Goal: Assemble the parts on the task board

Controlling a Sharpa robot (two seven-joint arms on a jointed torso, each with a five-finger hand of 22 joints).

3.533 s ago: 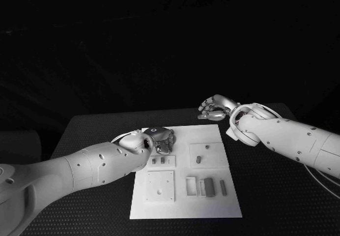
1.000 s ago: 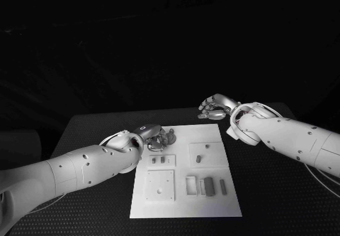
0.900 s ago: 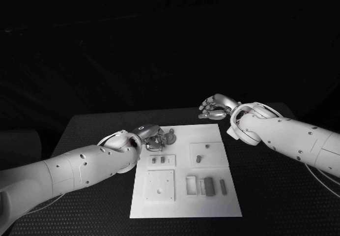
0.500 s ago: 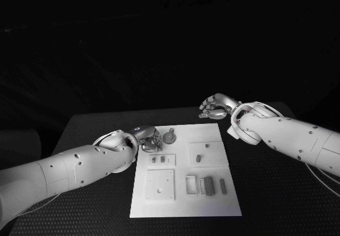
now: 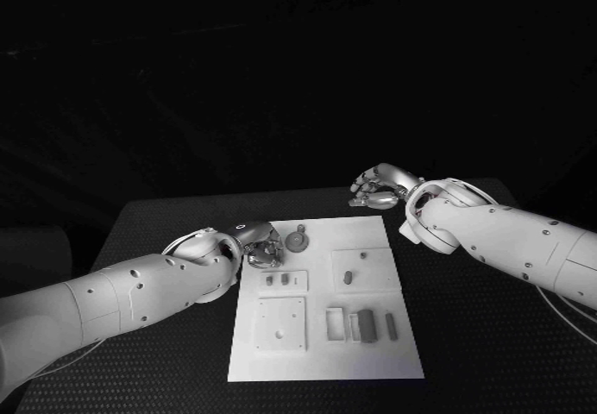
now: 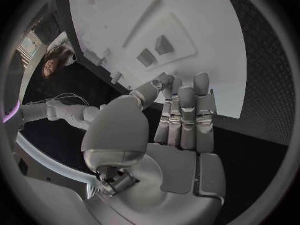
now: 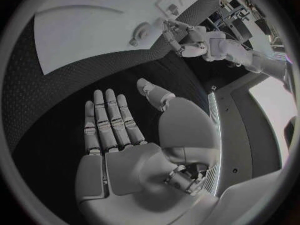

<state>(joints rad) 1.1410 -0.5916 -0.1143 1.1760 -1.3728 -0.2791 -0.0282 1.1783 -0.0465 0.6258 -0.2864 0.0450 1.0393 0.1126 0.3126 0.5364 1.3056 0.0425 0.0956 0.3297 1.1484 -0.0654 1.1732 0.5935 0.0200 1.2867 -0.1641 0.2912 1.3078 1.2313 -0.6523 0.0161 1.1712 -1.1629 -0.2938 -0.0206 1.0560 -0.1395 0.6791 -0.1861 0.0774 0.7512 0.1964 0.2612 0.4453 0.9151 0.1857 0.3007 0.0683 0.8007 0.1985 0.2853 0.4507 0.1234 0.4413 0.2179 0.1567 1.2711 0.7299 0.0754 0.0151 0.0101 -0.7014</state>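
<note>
Board: task board (image 5: 373, 362), a white plate with its long axis running away from the robot, lies in the middle of the black table (image 5: 162, 224)
Round part: round grey part (image 5: 298, 241) with a short stem lies flat at the far left of the board, its stem pointing to the far edge – just beside the left hand, apart from the fingers
Pegs: two small pegs (image 5: 280, 279) stand side by side in a raised tile left of centre; one oblong part (image 5: 348, 278) stands in the tile to their right
Bars: one thick grey block and one narrow bar (image 5: 362, 327) lie beside open white boxes at the near right, long axes along the board's length; a square tile (image 5: 281, 324) with a small hole sits to their left
Left hand: left hand (image 5: 260, 245) hovers at the board's left edge near the far corner; the wrist view shows its fingers (image 6: 187, 116) curled, thumb tip meeting the index fingertip, holding nothing
Right hand: right hand (image 5: 377, 187) hangs beyond the far right corner, off the board – fingers (image 7: 112, 117) extended, thumb apart, palm bare
</note>
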